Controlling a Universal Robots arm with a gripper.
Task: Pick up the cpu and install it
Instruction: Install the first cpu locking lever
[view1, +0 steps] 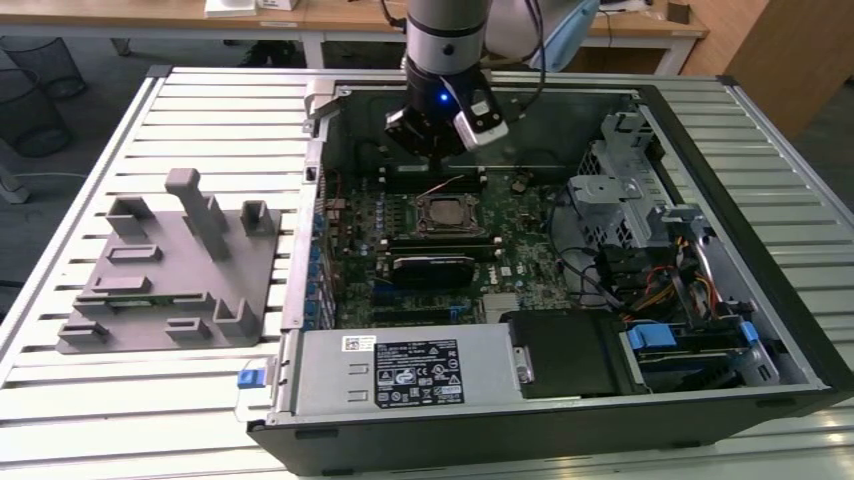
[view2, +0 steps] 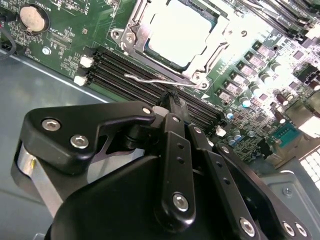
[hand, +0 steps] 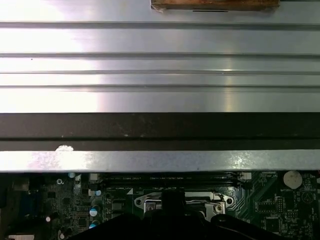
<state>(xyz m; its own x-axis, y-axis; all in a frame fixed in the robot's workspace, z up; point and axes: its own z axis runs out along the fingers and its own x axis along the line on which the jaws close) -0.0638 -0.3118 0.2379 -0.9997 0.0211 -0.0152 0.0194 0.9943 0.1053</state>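
Black gripper (view2: 172, 100) linkages crowd the second wrist view, the jaws drawn together to a narrow tip with nothing held, poised over the memory slots (view2: 145, 82) just beside the socket (view2: 172, 37). Seated flat in that open socket lies the cpu (view2: 177, 30), its pale silvery top facing up; being square, it has no long axis to tell, and its edges sit parallel with the metal frame. In the exterior view the computer case (view1: 747, 150) lies open on a slatted metal counter (view1: 200, 110), a grey plastic fixture (view1: 174, 265) beside it.
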